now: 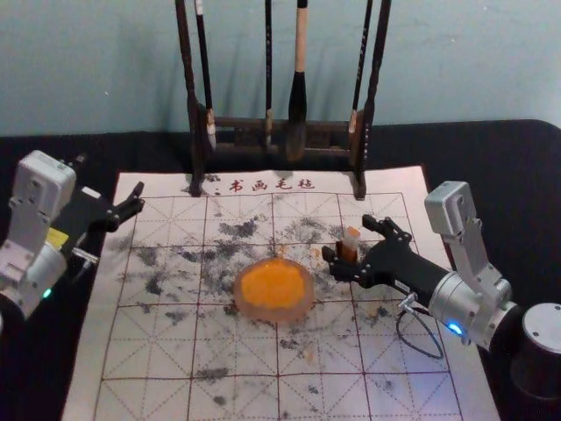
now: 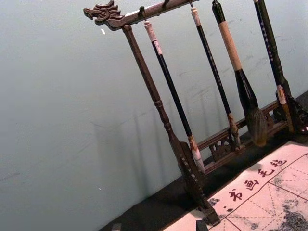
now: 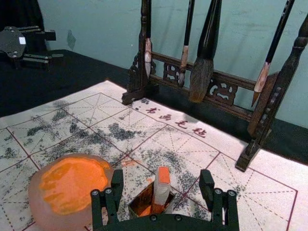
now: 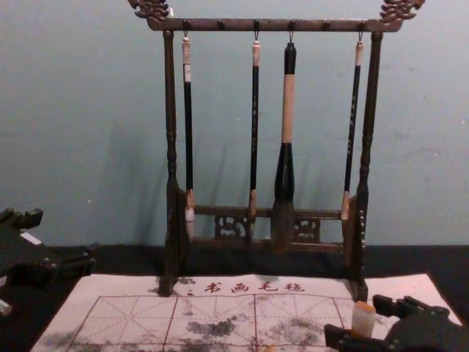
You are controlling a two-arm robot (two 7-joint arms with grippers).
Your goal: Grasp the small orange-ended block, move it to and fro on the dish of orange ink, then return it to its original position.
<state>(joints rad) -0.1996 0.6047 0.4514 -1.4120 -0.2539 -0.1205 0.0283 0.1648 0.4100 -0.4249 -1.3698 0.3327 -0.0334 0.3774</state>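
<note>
Head view: taking the dish of orange ink [image 1: 252,309] as clock centre, my right gripper [image 1: 347,238] is positioned at 2 o'clock, low over the mat [image 1: 237,377]. Jaw state, right: spread, with 1 finger on each side of the small orange-ended block [image 1: 351,235]. The right wrist view shows a gap between the block and each of the 2 fingers; no grip is applied.

Block location: at 2 o'clock from the dish, orange end up, its lower part seated in a small open-topped holder [image 3: 136,206]. The chest view shows the block at 5 o'clock from the picture's centre, between my right fingers.

Left gripper [image 1: 138,197]: positioned at 10 o'clock from the dish, at the mat's edge in the head view. Jaw state, left: spread, holding nothing.

Dish: on the mat, apart from my 2 grippers, with orange ink spread across its middle. Rack [image 4: 271,26]: upright at 12 o'clock from the dish, with 4 brushes [image 4: 287,110] hanging from its top bar. Dark smudges mark the mat's printed grid.
</note>
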